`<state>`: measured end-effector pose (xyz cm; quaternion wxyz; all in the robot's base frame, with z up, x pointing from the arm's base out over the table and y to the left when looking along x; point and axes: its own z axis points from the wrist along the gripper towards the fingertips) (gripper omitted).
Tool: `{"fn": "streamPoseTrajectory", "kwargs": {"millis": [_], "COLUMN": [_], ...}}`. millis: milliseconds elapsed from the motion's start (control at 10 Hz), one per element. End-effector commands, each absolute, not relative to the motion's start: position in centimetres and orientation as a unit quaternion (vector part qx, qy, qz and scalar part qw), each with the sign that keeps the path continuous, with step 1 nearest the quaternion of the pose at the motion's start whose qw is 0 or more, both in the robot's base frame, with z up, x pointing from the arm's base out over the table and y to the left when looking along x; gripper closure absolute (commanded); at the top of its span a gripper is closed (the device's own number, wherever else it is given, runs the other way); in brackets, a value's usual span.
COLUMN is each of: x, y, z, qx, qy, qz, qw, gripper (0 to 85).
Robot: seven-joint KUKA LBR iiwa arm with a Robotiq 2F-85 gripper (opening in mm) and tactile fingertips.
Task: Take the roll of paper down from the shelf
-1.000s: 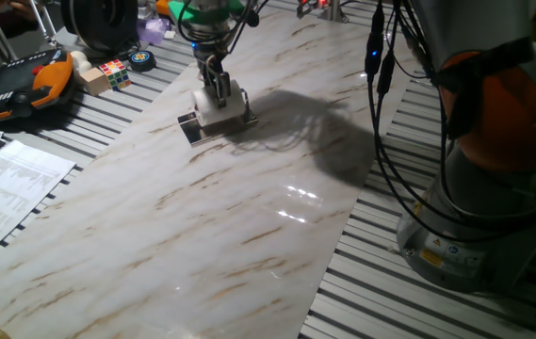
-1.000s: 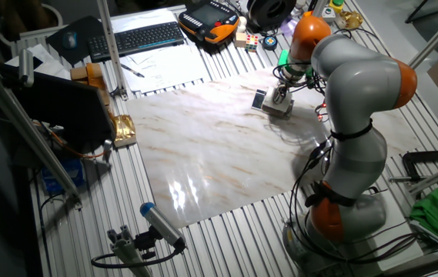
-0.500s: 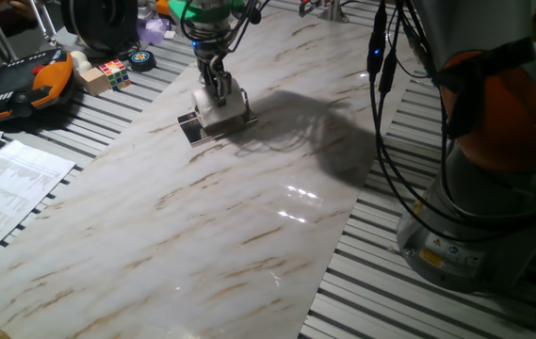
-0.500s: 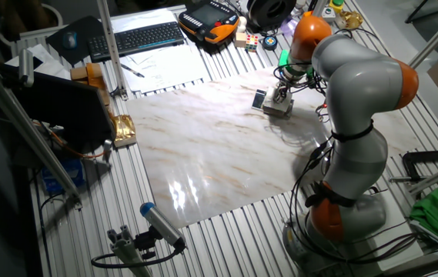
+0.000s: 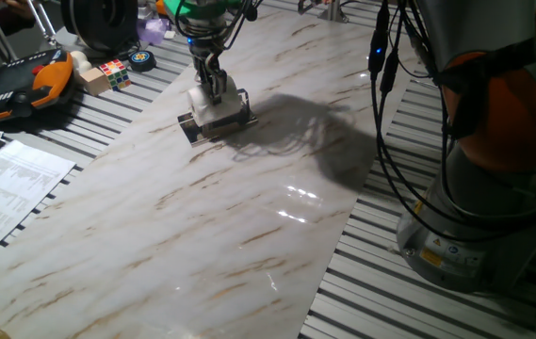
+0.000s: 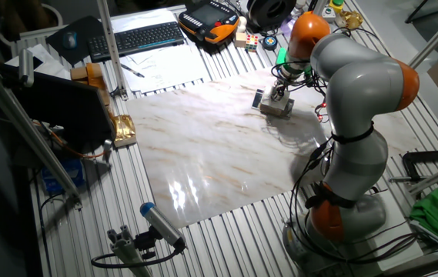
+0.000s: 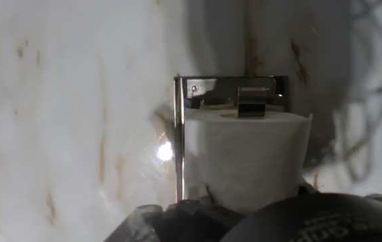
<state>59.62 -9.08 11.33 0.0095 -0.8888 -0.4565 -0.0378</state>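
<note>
The gripper (image 5: 214, 91) stood over the roll of paper (image 5: 219, 108), apparently closed on it; the roll sat in the shelf (image 5: 190, 126). No legible writing was observed.

The roll of paper (image 5: 219, 106) is plain white, and in the hand view (image 7: 251, 158) it reads as a soft grey-white. The shelf (image 5: 188, 126) beneath it is black, with a shiny silver metal rail (image 7: 179, 138) and a silver back plate. The table (image 5: 202, 217) is pale cream marble streaked with thin brown veins. At its ten o'clock lies a black-and-orange case (image 5: 23, 83), beside a cube (image 5: 115, 72) of red, yellow, green and white squares. The arm (image 6: 357, 85) is grey with orange joints and a green ring near the gripper (image 5: 213, 83), which is dark. At nine o'clock, printed sheets (image 5: 4, 188) are white with grey text.
</note>
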Motion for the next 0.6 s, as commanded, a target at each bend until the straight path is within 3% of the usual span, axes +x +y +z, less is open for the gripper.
{"fn": "streamPoseTrajectory", "kwargs": {"millis": [0, 500], "x": [59.8, 60.6], "y": [-8.8, -7.4], "z": [11.3, 11.2], "qx": [-0.889, -0.889], "qy": [-0.456, -0.457], "qz": [-0.038, -0.038], "qw": [0.011, 0.004], "gripper": [64.3, 61.7]}}
